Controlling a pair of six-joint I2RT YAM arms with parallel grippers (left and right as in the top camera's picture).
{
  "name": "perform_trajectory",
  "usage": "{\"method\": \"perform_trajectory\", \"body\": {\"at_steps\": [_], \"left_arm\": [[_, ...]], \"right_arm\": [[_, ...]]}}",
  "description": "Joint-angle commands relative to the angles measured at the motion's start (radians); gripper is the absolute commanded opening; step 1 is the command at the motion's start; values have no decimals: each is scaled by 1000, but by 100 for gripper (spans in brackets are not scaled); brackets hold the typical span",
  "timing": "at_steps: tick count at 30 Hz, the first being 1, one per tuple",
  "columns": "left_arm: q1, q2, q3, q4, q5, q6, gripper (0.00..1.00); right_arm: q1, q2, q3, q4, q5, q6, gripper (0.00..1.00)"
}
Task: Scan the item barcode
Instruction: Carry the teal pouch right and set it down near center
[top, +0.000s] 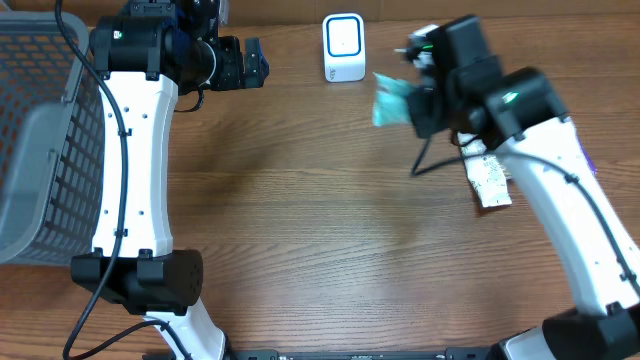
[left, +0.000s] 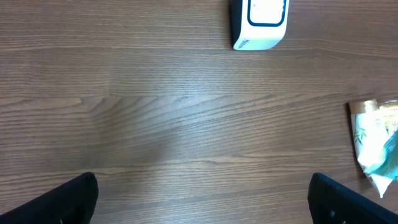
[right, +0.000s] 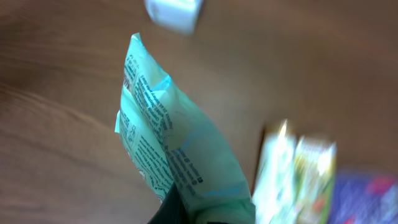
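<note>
Teal packet (top: 388, 100) is held above the desk (top: 320, 230) near its far edge, close to the scanner (top: 344, 47), pinched at one end by the right gripper (top: 422, 98). It looks light, soft and crinkly, so the end is best gripped. Nothing is held by the wide-open left gripper (top: 256, 62).

The right wrist view is blurred: the print on the pouch (right: 177, 155) cannot be read, and the scanner (right: 174, 11) is cut by the top edge. Overhead, the basket (top: 40, 130) runs off the left edge and the right arm (top: 550, 170) hides part of a packet (top: 490, 185).
</note>
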Motion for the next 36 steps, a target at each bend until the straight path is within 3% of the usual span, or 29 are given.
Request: {"method": "perform_trajectory", "body": {"at_steps": [1, 8, 13, 14, 15, 18, 20, 23, 32, 36], "left_arm": [[-6, -3, 12, 1, 5, 15, 100], [-6, -3, 12, 1, 4, 15, 100], [-6, -3, 12, 1, 5, 15, 100], [-6, -3, 12, 1, 4, 15, 100], [-6, -3, 12, 1, 4, 15, 100], [-6, -3, 12, 1, 4, 15, 100], [-6, -3, 12, 1, 5, 15, 100], [-6, -3, 12, 1, 5, 15, 100], [-6, -3, 12, 1, 5, 15, 100], [-6, -3, 12, 1, 4, 15, 100]], "right_arm": [[-137, 27, -60, -55, -174, 150, 4], [-384, 91, -280, 58, -149, 98, 4], [-470, 115, -315, 108, -130, 99, 4], [-480, 115, -315, 114, -130, 99, 7], [-495, 115, -315, 124, -131, 100, 20], [-516, 115, -315, 133, -131, 100, 33], [-521, 115, -314, 135, -131, 99, 52], [-521, 114, -303, 134, -132, 100, 63], [-503, 12, -192, 119, -363, 103, 62], [-397, -4, -196, 118, -507, 111, 53]]}}
